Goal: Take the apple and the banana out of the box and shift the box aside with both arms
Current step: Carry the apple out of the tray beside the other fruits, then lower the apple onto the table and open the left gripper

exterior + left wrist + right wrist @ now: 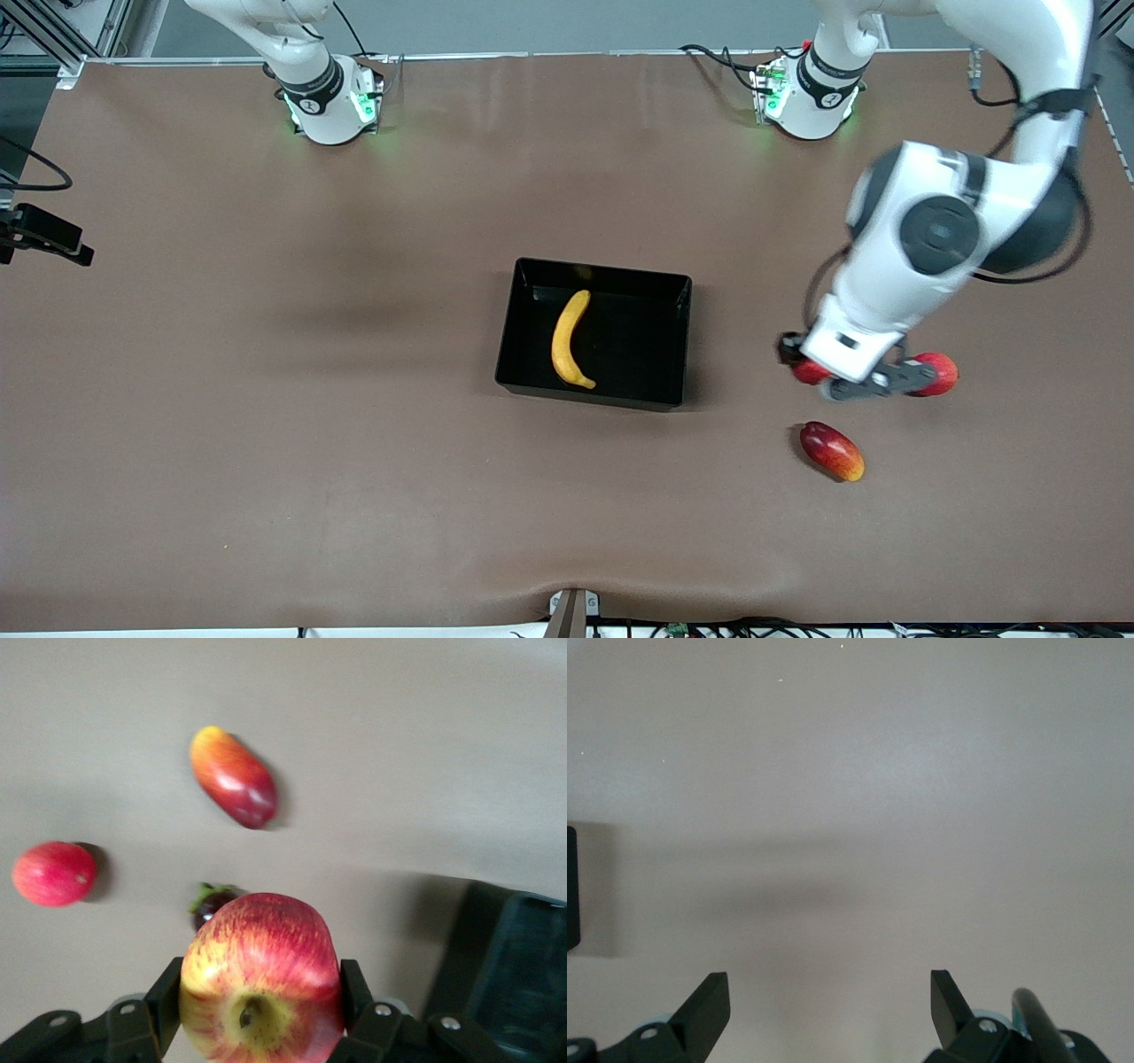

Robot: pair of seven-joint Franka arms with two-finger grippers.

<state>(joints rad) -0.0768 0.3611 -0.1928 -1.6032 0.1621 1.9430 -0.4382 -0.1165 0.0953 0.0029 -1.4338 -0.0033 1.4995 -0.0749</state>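
Observation:
The black box (678,341) lies mid-table with the yellow banana (570,341) inside it. My left gripper (842,377) is up in the air over the table toward the left arm's end, beside the box, and is shut on the red, yellow-streaked apple (261,988). The apple's stem dimple faces the wrist camera, and a red part of it shows under the hand in the front view (808,371). A corner of the box shows in the left wrist view (518,966). My right gripper (830,992) is open and empty over bare table; it shows at the left edge of the front view.
A plain pinkish-red round fruit (939,372) lies beside the left hand, also in the left wrist view (53,873). An oval red-yellow mango (831,450) lies nearer the front camera, also in the left wrist view (235,777). A small dark fruit with a green cap (211,904) lies below the apple.

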